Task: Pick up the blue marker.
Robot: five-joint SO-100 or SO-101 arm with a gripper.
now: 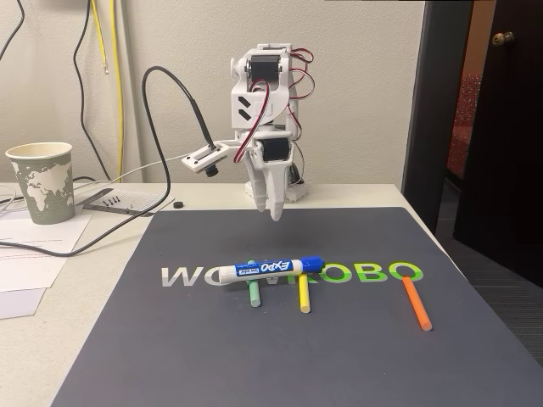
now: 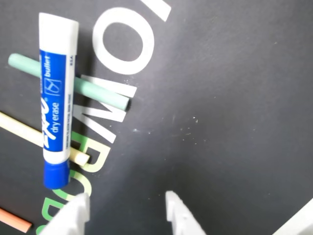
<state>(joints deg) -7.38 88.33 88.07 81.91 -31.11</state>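
My gripper [image 1: 275, 212] hangs above the far edge of the dark mat [image 1: 170, 356], fingers pointing down, holding nothing; in the wrist view its two white fingertips [image 2: 178, 210] stand parted with bare mat between them — open. The blue marker [image 1: 267, 269] lies on its side mid-mat, well in front of me, across the white and green lettering [image 1: 373, 273] printed there. It rests on top of two thin sticks — a green stick [image 1: 254, 294] and a yellow stick [image 1: 304, 293] — crossing both, as the wrist view also shows [image 2: 56, 103]. An orange stick [image 1: 417, 303] lies apart to the right in the fixed view. A paper cup [image 1: 41, 181] stands on the table at left, beside loose papers [image 1: 34, 254] and cables [image 1: 51, 248].
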